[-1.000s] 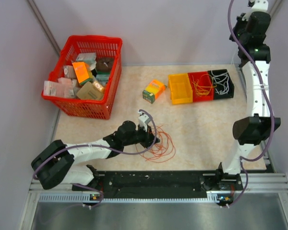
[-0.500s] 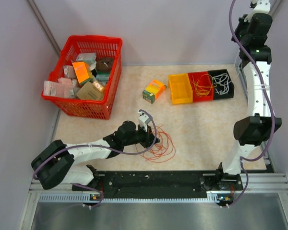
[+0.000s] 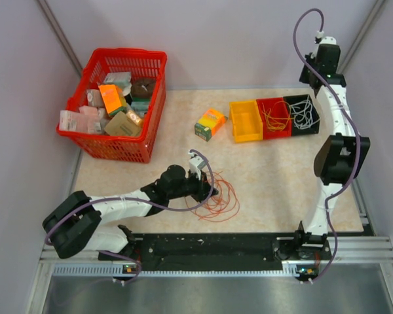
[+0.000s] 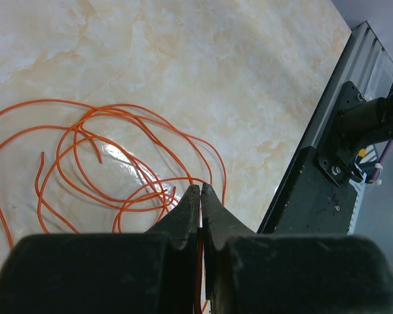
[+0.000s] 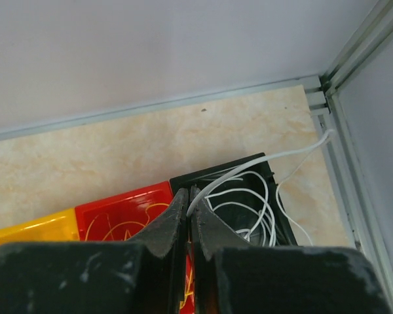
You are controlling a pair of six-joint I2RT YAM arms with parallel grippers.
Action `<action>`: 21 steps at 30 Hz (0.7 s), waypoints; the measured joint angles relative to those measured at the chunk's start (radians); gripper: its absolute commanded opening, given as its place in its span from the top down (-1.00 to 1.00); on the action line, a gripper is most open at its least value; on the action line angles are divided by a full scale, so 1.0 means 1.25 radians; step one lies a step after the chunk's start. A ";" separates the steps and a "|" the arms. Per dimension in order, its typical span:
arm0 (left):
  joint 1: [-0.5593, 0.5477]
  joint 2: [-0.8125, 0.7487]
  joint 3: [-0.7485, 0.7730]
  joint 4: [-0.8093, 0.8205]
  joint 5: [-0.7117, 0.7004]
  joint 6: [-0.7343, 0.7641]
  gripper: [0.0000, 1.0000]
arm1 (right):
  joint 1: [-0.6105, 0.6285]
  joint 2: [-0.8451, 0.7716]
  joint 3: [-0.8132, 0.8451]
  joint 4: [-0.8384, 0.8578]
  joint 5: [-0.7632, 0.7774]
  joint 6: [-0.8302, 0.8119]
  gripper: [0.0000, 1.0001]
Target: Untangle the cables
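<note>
Top external: 3 bins [image 3: 245, 121]; L fingers [image 4: 187, 216] clamp 1 orange cable [image 3: 224, 196], R fingers [image 5: 173, 216] 1 white cable [image 5: 239, 171].

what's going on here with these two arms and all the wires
Two robot arms are sorting out tangled wires. The left gripper is shut on a strand of the orange wires, which lie in loose loops on the table. The right gripper, above the black bin at the far right, is shut on a white wire that runs out over the bin's edge. The red bin beside it holds yellow wires.
</note>
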 measured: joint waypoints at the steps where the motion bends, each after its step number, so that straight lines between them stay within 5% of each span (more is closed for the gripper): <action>1: 0.000 0.000 0.000 0.000 0.000 0.000 1.00 | 0.000 0.007 -0.002 0.000 -0.003 0.002 1.00; 21: 0.000 0.000 -0.004 0.001 0.004 0.000 1.00 | -0.042 0.087 -0.051 -0.002 -0.153 0.111 1.00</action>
